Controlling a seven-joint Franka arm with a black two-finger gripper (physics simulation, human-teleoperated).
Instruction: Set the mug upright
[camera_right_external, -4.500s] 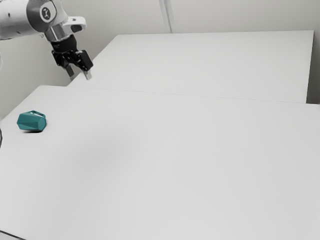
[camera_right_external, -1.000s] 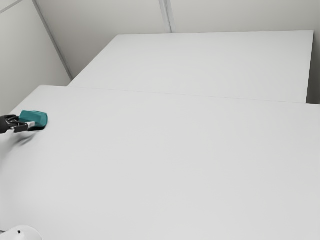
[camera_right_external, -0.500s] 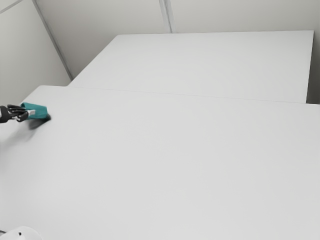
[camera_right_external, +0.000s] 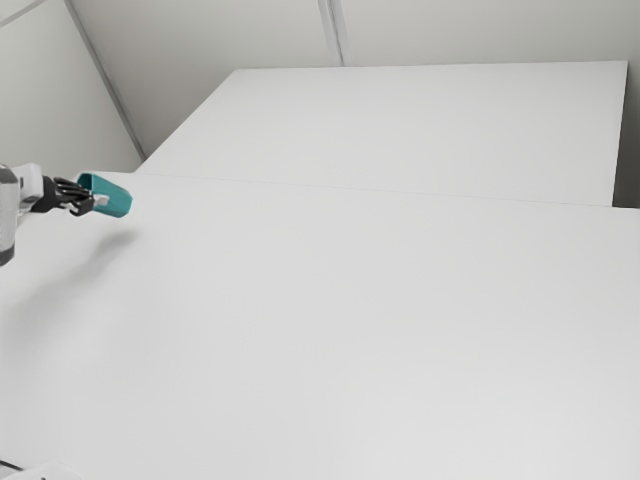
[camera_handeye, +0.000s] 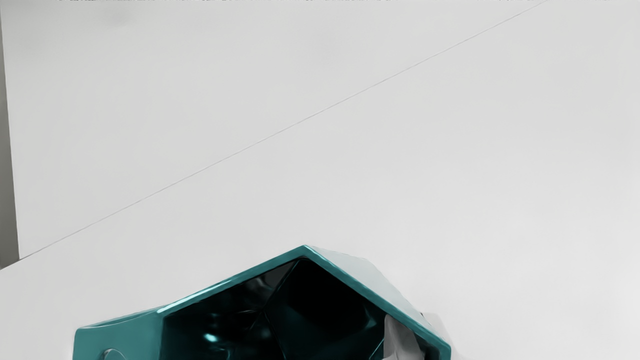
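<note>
Gripper at the exterior view's left, closed on the mug by its side wall. Wrist view gives the grip: one finger inside the mouth, the other against the outside, the teal wall pinched between the two. So: narrow, and loaded.

Mug is right at the fingertips and off the table; its soft shadow lies on the white top below, apart from the mug itself. Attitude: tipped, not upright. Mouth turned back toward the gripper, base pointing away from it and somewhat downward — exterior view has the base end toward its right.

From the hand camera one looks straight into the mug. Angular rim, flat-sided body, dark glossy interior with a few bright glints. Handle sits across the mouth from the pinched wall, well apart from the fingers; partly cut off at the picture's edge, so its full shape I cannot tell.

Surroundings: beyond the gripper and mug, a thin seam marks the table's far side, with another pale flat surface past it. Behind that, a light grey wall with a vertical strip.
</note>
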